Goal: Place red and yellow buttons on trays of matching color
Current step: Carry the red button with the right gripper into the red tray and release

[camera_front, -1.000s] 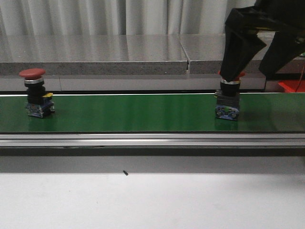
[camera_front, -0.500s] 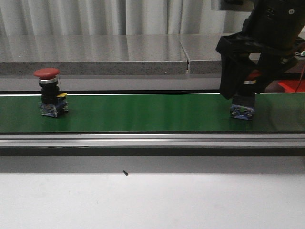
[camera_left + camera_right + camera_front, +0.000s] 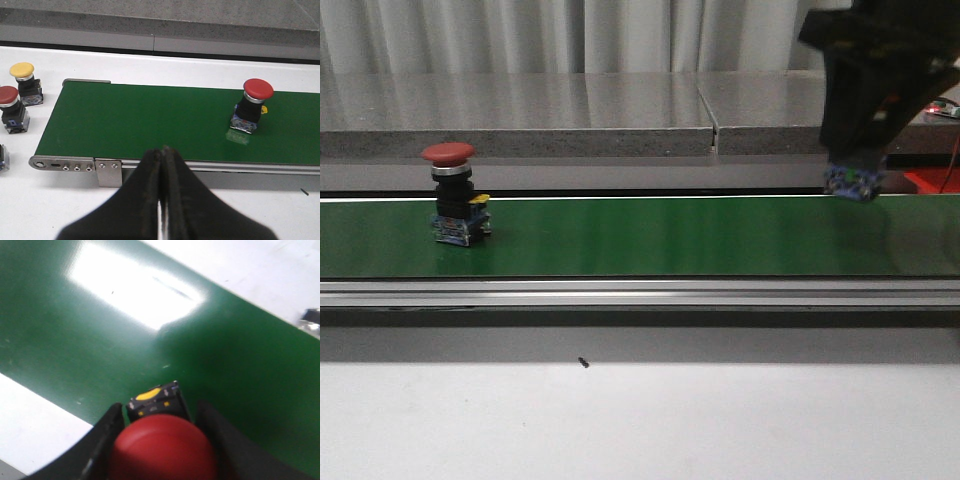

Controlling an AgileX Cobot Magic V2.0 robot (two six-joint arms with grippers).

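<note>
The right hand grips a red button by its cap, lifted clear above the green belt at about 3 o'clock. A second button stands upright on the belt at 9 o'clock. The left hand is closed and empty.

A long green conveyor belt sits on the white desk. One red mushroom-head push button stands upright on the belt; a yellow-capped button and another red-capped one rest on the desk beside its end.
</note>
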